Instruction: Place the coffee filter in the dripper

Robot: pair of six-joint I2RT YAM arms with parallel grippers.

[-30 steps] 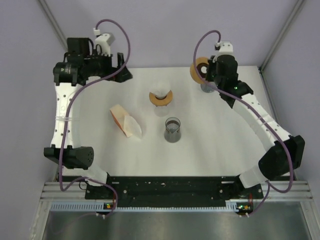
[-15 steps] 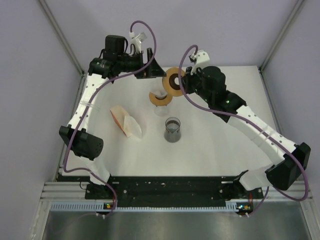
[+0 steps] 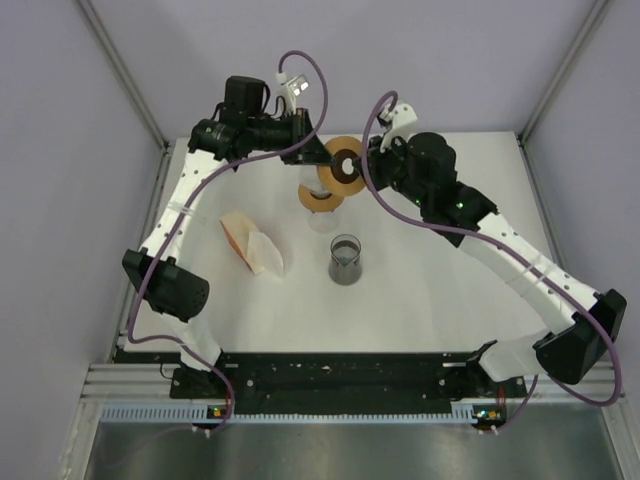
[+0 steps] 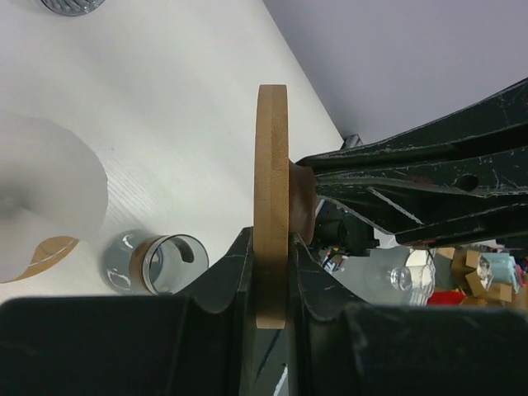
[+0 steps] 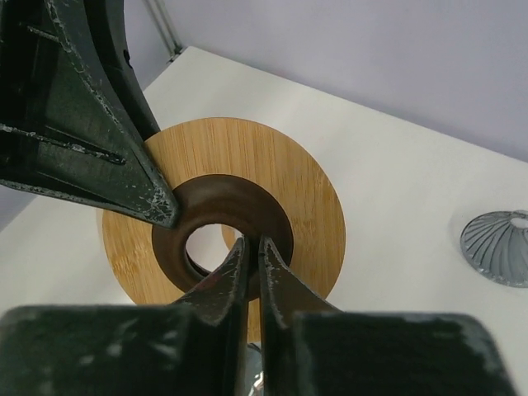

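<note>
A round wooden disc (image 3: 344,166) with a dark centre ring hangs in the air, held by both arms. My right gripper (image 5: 253,256) is shut on the dark inner ring (image 5: 247,206). My left gripper (image 4: 271,247) is shut on the disc's rim (image 4: 271,165), one finger on each face. Just below the disc a white cone (image 3: 322,182) sits in a wooden ring (image 3: 322,197); this looks like the dripper. The beige paper coffee filters (image 3: 252,243) lie in a stack on the table to the left, untouched.
A dark glass beaker (image 3: 345,259) stands in front of the white cone. A grey ribbed cone (image 5: 495,246) lies on the table at the back right. Pale lavender walls close in the white table (image 3: 420,300) on three sides.
The right arm carried the wooden disc left from the back right to above the white cone. The left arm swung right to meet it, and its open gripper closed on the disc's rim.
</note>
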